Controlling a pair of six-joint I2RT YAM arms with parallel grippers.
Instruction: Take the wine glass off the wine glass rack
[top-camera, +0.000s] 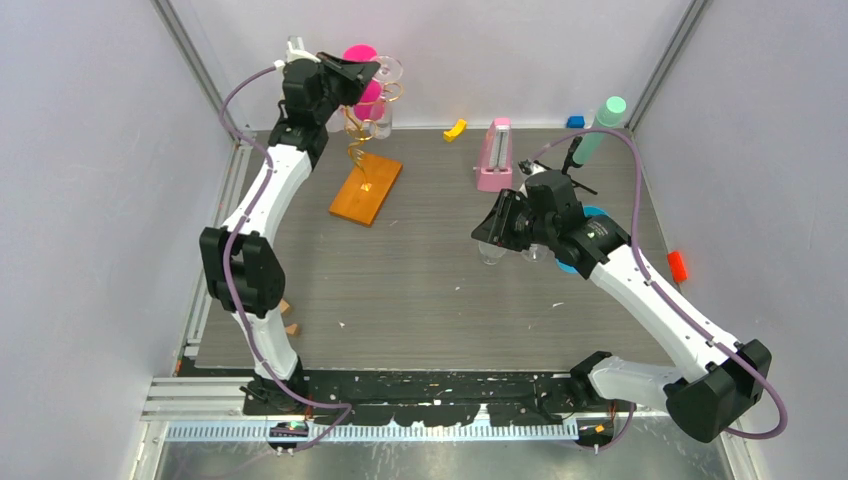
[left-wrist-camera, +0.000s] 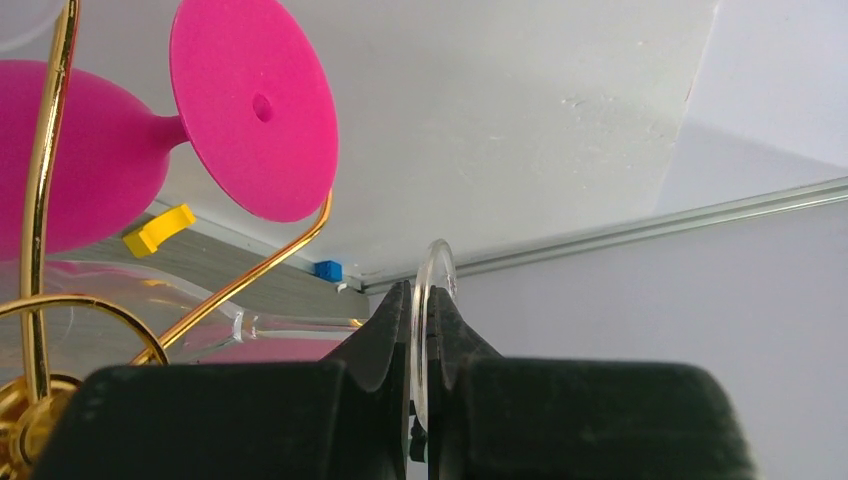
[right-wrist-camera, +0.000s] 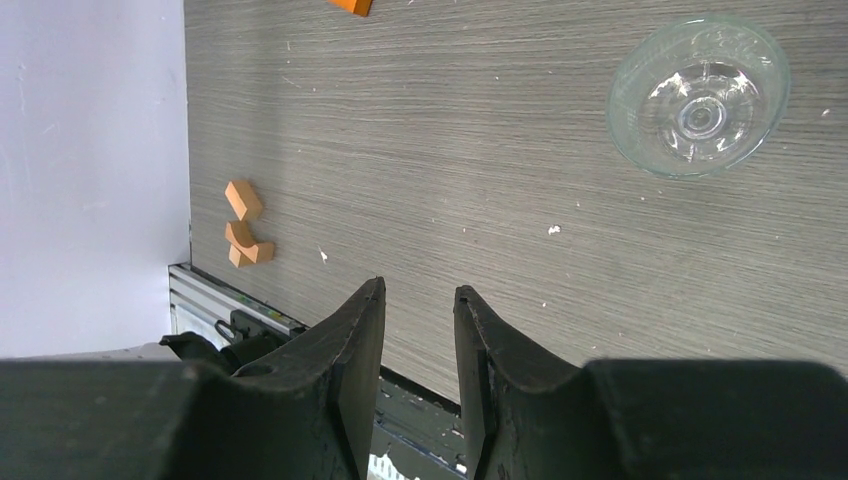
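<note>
Upper left of the top view: the left gripper (left-wrist-camera: 421, 302) is pinched tight on the clear foot rim of the wine glass (left-wrist-camera: 437, 262), right up by the gold wine glass rack (top-camera: 366, 188). The right gripper (right-wrist-camera: 418, 300) sits mid-right, partly open, holding nothing.

- We take this for a robotics lab test cell: plain pale panels (top-camera: 90, 200) close in three sides, framed by aluminium posts (top-camera: 188, 50).
- We see a left arm (top-camera: 265, 190) and a right arm (top-camera: 650, 290), white and black, mounted at the near edge of a grey wood-grain table (top-camera: 420, 290). A slotted metal rail (top-camera: 450, 430) runs beside their bases, and purple cables (top-camera: 240, 85) loop along them.
- We see assorted test props on the table: the wine glass rack (top-camera: 365, 188), a pink stand (top-camera: 494, 155), a yellow piece (top-camera: 455, 129), a blue block (top-camera: 575, 122), a red piece (top-camera: 678, 266) and wooden blocks (right-wrist-camera: 243, 230).
</note>
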